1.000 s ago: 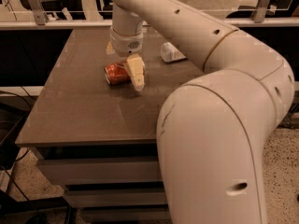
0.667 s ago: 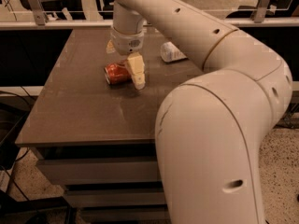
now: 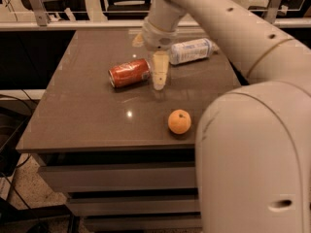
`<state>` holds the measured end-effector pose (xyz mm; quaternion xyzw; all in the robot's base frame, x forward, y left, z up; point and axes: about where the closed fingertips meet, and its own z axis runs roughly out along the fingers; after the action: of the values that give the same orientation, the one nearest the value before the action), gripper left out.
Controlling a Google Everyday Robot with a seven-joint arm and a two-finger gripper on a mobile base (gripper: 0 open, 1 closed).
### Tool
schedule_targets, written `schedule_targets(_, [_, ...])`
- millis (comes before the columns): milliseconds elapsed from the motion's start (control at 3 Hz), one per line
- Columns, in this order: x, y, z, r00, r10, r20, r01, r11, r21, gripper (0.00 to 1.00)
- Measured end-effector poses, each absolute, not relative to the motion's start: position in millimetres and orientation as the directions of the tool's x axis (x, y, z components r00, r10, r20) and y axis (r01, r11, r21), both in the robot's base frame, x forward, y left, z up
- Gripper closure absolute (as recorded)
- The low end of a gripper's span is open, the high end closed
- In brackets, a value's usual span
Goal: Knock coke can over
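On the counter (image 3: 87, 115), the can (image 3: 129, 72) lay just left of the pincer (image 3: 156, 75), the bottle (image 3: 192, 51) behind, the orange (image 3: 180, 122) in front.

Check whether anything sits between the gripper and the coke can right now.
Nothing visible does. The gripper hangs right beside one end of the coke can, which lies on its side on the table. The plastic bottle lies behind the gripper, the orange nearer the front edge, both off that line.

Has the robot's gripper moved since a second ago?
Yes. The gripper shifted right across the brown table, off the toppled red soda can, toward the clear plastic bottle.
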<state>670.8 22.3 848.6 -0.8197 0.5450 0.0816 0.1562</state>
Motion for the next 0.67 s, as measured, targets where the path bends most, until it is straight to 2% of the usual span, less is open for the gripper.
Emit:
schedule_targets(333, [663.9, -27.6, 873.3, 0.221, -0.856, -0.467, -0.966, -0.126, -0.226, 0.00])
schedule_targets(667, [654.3, -68.4, 891.2, 0.110, -0.771, -0.627, -0.965, 0.069, -0.254, 0.00])
